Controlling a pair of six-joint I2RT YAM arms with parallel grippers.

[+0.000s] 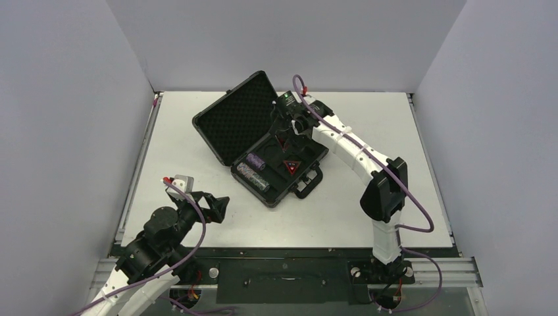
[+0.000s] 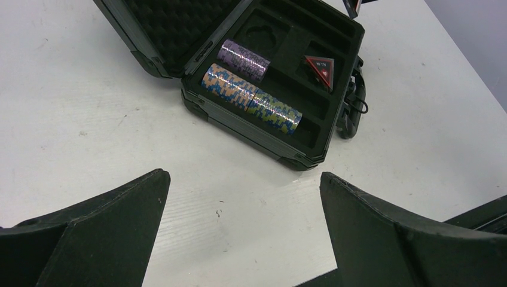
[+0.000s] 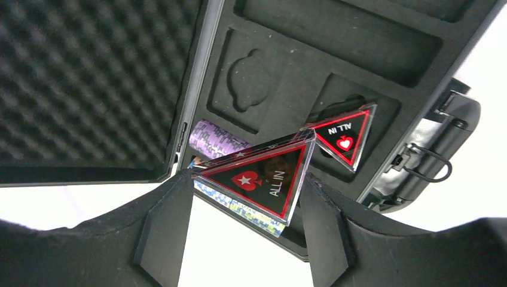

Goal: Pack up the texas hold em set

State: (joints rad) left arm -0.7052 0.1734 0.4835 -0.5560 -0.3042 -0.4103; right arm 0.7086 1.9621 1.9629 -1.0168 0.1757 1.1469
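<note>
The black briefcase [image 1: 276, 187] lies open mid-table, its foam lid [image 1: 237, 118] tipped back to the left. Three chip stacks lie in its slots: purple [image 2: 244, 58], blue-orange [image 2: 230, 89] and yellow-blue [image 2: 275, 112]. One red-and-black triangular token [image 2: 320, 69] with a heart lies in a foam pocket [image 3: 344, 137]. My right gripper [image 3: 245, 182] hovers over the case [image 1: 284, 139] and is shut on the second triangular token [image 3: 263, 179], marked "ALL IN" with a spade. My left gripper [image 2: 242, 176] is open and empty over bare table in front of the case [image 1: 220, 205].
The case's handle [image 1: 309, 181] and latches point toward the near right. An empty round-lobed pocket [image 3: 251, 81] and a long empty slot [image 3: 341, 36] sit at the back of the foam. White walls enclose the table on three sides.
</note>
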